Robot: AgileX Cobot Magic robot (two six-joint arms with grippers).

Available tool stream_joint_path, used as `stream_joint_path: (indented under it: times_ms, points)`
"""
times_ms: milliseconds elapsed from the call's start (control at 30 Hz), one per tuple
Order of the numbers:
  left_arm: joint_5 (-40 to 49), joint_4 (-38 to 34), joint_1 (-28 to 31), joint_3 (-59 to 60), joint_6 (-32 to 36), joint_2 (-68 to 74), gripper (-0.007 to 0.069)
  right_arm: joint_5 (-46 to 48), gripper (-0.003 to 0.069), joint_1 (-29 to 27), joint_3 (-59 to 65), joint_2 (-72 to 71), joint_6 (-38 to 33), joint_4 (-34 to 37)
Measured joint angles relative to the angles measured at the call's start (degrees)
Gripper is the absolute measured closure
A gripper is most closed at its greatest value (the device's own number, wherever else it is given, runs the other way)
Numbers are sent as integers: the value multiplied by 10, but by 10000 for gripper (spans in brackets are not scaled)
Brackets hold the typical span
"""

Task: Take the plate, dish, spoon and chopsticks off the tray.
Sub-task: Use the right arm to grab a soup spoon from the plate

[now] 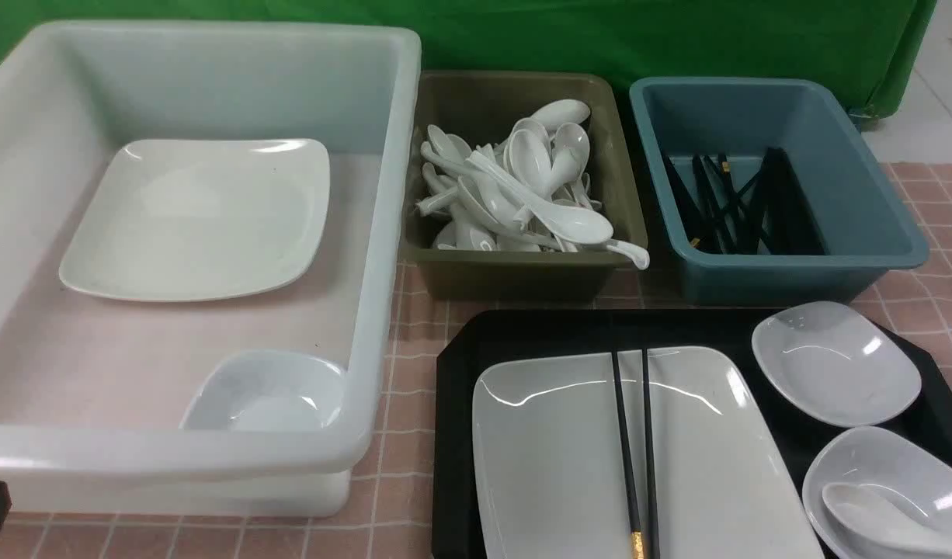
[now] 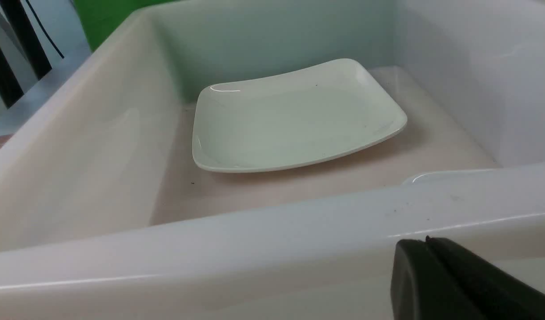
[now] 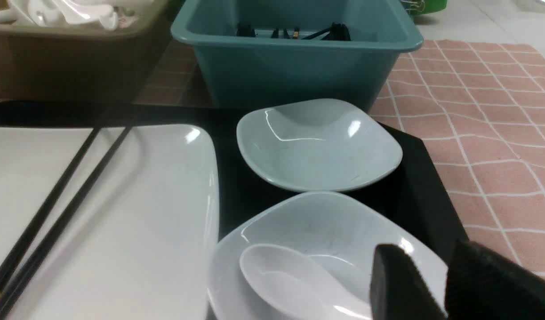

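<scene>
The black tray point(image 1: 460, 373) sits at the front right. On it lies the large white plate point(image 1: 554, 466) with the black chopsticks point(image 1: 630, 450) across it. Beside the plate are two small white dishes. The far dish point(image 1: 837, 363) is empty and the near dish point(image 1: 895, 481) holds the white spoon point(image 1: 872, 516). My right gripper point(image 3: 428, 249) is open and its fingers hang above the near dish, close to the spoon point(image 3: 281, 280). It is out of the front view. My left gripper point(image 2: 426, 242) is shut and empty, just outside the white tub's front wall.
A big white tub point(image 1: 383, 233) at the left holds another plate point(image 1: 196, 217) and a small bowl point(image 1: 266, 392). An olive tub point(image 1: 522, 279) of spoons and a blue tub point(image 1: 794, 272) of chopsticks stand behind the tray. A pink checked cloth point(image 3: 486, 133) covers the table.
</scene>
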Motion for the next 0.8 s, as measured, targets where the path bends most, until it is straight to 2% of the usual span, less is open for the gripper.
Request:
stream_joint_path:
  times_ms: [433,533,633,733,800]
  points:
    - [-2,7,0,0,7,0,619,0,418,0,0,0,1,0]
    - [-26,-6,0,0,-3,0,619,0,418,0,0,0,1,0]
    - [-82,-76,0,0,-44,0,619,0,418,0,0,0,1,0]
    - [-148,-190,0,0,-117,0,619,0,418,0,0,0,1,0]
    - [-180,-216,0,0,-135,0,619,0,418,0,0,0,1,0]
